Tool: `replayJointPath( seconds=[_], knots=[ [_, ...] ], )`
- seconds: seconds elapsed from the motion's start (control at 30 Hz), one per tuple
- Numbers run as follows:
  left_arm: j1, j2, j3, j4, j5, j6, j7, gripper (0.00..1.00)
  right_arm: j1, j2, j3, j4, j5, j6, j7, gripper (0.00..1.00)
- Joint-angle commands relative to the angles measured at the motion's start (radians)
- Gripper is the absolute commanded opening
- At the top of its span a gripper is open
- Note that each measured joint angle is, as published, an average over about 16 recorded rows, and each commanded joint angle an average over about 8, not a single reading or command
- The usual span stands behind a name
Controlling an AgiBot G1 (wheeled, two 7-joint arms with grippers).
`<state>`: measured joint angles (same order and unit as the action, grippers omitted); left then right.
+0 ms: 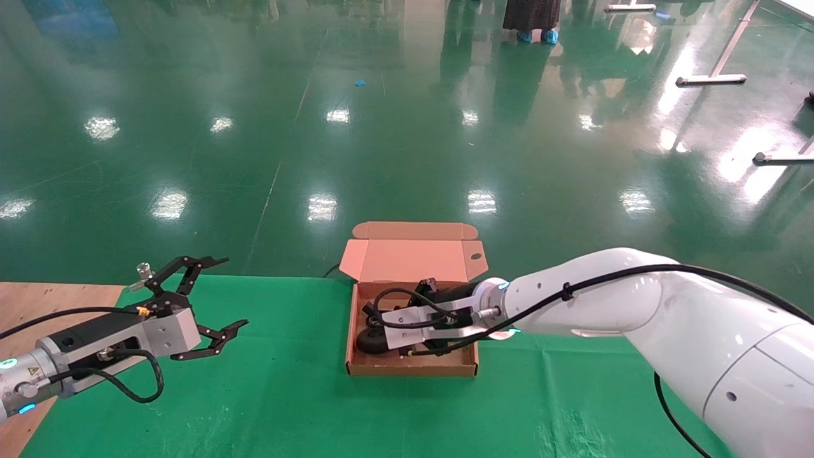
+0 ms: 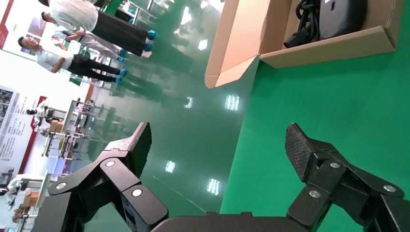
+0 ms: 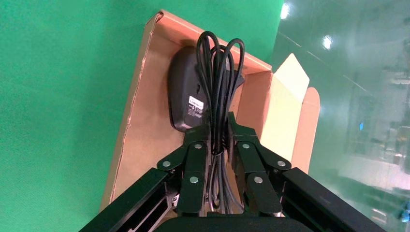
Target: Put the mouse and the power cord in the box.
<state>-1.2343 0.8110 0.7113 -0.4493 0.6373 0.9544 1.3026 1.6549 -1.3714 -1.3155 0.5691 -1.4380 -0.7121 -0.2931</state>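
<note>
The brown cardboard box lies open on the green cloth, its flap lid standing up at the back. The black mouse rests inside against one wall, white label up, and also shows in the head view and the left wrist view. My right gripper reaches into the box and is shut on the power cord, whose looped black bundle sticks out past the fingertips beside the mouse. In the head view the right gripper sits low inside the box. The left gripper hovers open over the cloth, well left of the box.
The green cloth covers most of the table, with bare wood at the left. The table's far edge runs just behind the box, and shiny green floor lies beyond. People stand far off in the left wrist view.
</note>
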Motion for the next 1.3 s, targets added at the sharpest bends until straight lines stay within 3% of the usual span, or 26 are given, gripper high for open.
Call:
replayJointPath(
  seconds=[0.03,0.73,0.97,1.3],
  knots=[
    [-0.001,0.0,0.0,-0.002,0.0,-0.001,-0.001,1.0,0.001,0.0,0.002,0.0,0.0,-0.001,0.0,1.0],
    [0.005,-0.006,-0.006,-0.029,0.004,0.0,-0.03,1.0,0.003,0.016,0.011,0.016,-0.005,-0.012,0.002,1.0],
    [0.02,-0.025,-0.047,-0.108,0.013,0.052,-0.173,1.0,-0.017,0.045,0.044,0.05,0.02,-0.035,0.028,1.0],
    [0.046,-0.058,-0.12,-0.245,0.028,0.144,-0.421,1.0,-0.111,0.162,0.211,0.157,0.136,-0.161,0.103,1.0]
  ],
)
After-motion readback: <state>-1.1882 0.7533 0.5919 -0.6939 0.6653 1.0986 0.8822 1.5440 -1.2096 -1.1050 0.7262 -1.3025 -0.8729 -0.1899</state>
